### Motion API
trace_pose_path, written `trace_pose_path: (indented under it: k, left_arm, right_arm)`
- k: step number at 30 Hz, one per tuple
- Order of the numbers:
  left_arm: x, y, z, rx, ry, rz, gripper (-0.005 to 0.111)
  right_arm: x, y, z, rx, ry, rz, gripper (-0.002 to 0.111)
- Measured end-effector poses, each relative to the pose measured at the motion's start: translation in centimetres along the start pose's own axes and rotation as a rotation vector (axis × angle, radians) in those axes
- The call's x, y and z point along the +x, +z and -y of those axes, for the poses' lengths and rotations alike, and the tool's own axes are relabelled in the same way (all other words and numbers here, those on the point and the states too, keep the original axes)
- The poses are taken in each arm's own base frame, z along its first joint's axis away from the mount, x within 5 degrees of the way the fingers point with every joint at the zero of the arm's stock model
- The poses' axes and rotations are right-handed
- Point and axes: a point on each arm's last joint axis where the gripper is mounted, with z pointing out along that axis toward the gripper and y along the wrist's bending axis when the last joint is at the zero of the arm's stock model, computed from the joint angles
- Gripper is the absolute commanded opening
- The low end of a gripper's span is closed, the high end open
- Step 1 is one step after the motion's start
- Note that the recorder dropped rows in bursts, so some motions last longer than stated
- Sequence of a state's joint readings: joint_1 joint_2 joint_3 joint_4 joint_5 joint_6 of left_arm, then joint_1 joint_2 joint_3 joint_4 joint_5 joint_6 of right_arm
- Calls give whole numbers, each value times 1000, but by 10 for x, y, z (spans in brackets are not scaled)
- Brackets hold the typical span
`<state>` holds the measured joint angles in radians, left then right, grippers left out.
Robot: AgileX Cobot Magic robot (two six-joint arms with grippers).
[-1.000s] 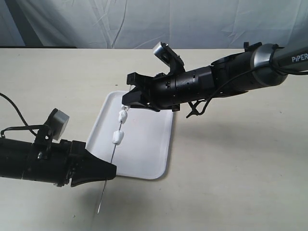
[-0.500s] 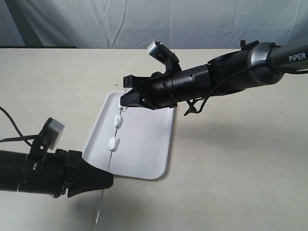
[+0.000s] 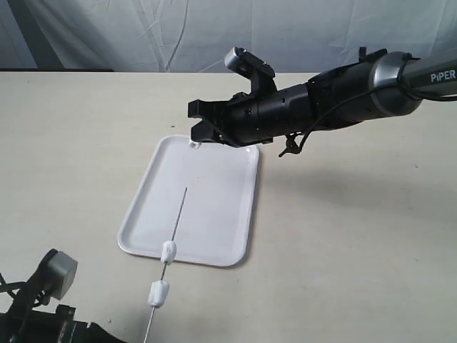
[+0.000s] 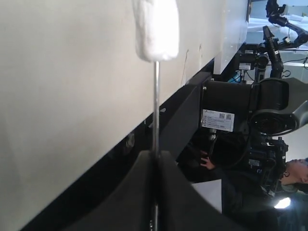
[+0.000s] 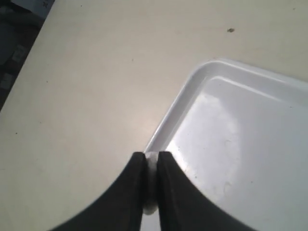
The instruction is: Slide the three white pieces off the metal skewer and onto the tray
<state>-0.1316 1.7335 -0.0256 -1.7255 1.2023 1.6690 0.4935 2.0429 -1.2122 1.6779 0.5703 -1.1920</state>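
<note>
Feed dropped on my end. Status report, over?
Left gripper shut on metal skewer, two white pieces on it. Right gripper shut on third piece, by tray corner. No obstruction seen.

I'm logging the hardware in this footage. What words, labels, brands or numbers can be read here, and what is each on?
"PiPER": white letters on the right arm, exterior view.
White sticker on black equipment in the background, left wrist view: codes and print too small to read.
Right wrist view: no text.
</note>
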Motion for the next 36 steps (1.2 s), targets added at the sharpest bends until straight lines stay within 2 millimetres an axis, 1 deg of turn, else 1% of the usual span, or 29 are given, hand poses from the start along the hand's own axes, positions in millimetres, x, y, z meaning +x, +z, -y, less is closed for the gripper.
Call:
trace_pose_path:
  k: [2, 4, 8, 17, 23, 24, 28, 30, 36]
  left_arm:
    - [1, 0, 0, -1, 8, 2, 0]
    - [-2, 0, 0, 0, 23, 6, 0]
    - [-14, 1, 1, 5, 40, 23, 0]
    - [-51, 3, 7, 17, 66, 74, 0]
    - [-72, 4, 6, -29, 73, 106, 0]
    - [-78, 4, 7, -42, 69, 116, 0]
    - [-92, 4, 9, -59, 67, 140, 0]
    - [-96, 4, 10, -56, 72, 145, 0]
    - [-96, 4, 12, -37, 70, 144, 0]
  right_arm:
    - [2, 0, 1, 7, -8, -27, 33]
    - [5, 0, 1, 8, -2, -52, 36]
    - [8, 0, -2, -19, 15, -89, 35]
    - [13, -2, -10, -104, 43, -149, 35]
    - [17, -2, -9, -99, 42, -189, 35]
    - [18, -2, -10, -105, 49, -200, 35]
    - [21, -4, -15, -157, 75, -238, 35]
    - [22, -4, -16, -172, 86, -250, 35]
    - [23, -5, -17, -184, 89, -260, 35]
